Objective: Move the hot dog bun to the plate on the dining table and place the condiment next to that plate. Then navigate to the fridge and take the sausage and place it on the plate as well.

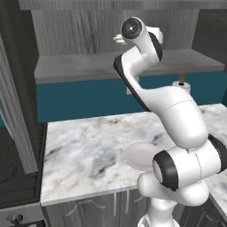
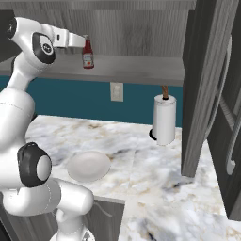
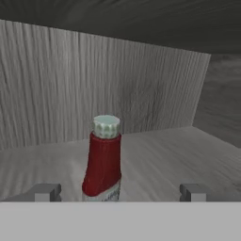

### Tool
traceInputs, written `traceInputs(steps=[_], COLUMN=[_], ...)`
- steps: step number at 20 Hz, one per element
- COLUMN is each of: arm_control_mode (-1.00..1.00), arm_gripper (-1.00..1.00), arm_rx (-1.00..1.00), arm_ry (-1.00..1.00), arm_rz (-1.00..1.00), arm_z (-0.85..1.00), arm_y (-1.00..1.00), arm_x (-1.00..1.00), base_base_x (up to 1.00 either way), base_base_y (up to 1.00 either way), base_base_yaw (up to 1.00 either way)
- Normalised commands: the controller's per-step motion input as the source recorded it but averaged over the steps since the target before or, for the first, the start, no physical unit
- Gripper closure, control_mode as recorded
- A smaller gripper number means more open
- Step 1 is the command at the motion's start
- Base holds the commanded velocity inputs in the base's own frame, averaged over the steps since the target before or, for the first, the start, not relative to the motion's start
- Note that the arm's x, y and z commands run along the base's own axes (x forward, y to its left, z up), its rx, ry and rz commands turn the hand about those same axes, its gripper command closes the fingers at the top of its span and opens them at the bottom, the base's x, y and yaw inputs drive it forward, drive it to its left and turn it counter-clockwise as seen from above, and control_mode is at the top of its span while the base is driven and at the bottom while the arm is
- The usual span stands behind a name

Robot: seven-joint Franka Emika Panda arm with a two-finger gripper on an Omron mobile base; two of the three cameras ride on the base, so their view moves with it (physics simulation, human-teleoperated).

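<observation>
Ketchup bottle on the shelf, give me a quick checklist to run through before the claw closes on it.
1. Claw open wide: ok, both fingertips stand well apart.
2. Ketchup bottle upright on the shelf: ok, cap on top.
3. Bottle between the fingertips: ok sideways, though it sits left of middle in the hand view.
4. Claw far enough forward to clamp the bottle's body: cannot tell; the right base view shows it level with the bottle, but the depth is unclear.
5. Nothing else close to the bottle on the shelf: ok, bare wood around it.
6. White plate and paper towel roll on the counter below, out of the way: ok.
</observation>
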Motion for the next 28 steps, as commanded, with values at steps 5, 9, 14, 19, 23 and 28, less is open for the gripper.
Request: traceInputs(steps=[5,9,14,19,23,28], arm_control_mode=[-1.0,-1.0,-1.0,-1.0,-1.0,-1.0], arm_gripper=[-1.0,-1.0,-1.0,-1.0,-1.0,-1.0], arm_rx=[0.08,0.07,0.04,0.0,0.0,0.0], arm_ry=[0.07,0.08,0.04,0.0,0.0,0.0], arm_rz=[-0.04,-0.02,-0.01,0.0,0.0,0.0], arm_z=[-0.03,-0.01,-0.02,-0.13,-0.25,-0.12], arm_y=[-0.26,-0.23,-0.04,0.02,0.04,0.0], arm_x=[0.28,0.21,0.15,0.07,0.16,0.42], base_base_x=[0.0,0.0,0.0,0.0,0.0,0.0], base_base_y=[0.0,0.0,0.0,0.0,0.0,0.0], base_base_yaw=[0.0,0.0,0.0,0.0,0.0,0.0])
